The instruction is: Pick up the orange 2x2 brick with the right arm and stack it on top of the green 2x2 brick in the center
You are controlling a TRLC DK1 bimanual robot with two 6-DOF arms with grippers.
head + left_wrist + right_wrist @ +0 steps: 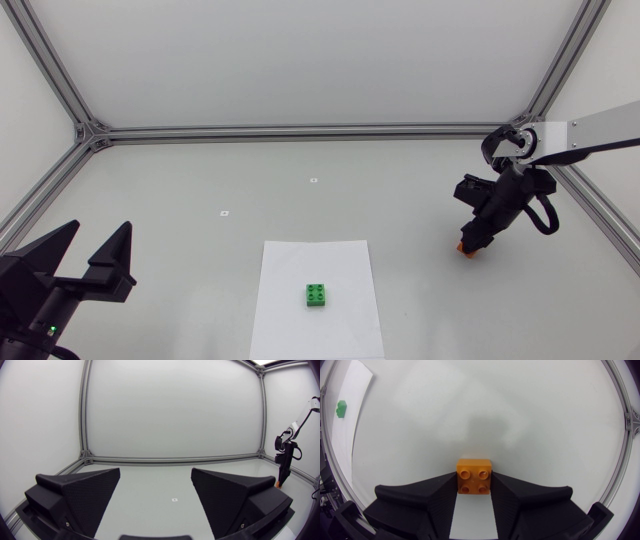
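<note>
The orange 2x2 brick sits studs-up between the tips of my right gripper, and both fingers press its sides. From above, that gripper points down at the table's right side, with only an orange sliver of the brick showing under it. The green 2x2 brick lies on a white paper sheet in the middle, well to the left of the right gripper; it is small and far off in the right wrist view. My left gripper stands open at the lower left, holding nothing.
Aluminium frame rails run along the table's back and sides. Two small white markers lie on the bare table behind the paper. From the left wrist view, my right arm stands far off, beside the frame.
</note>
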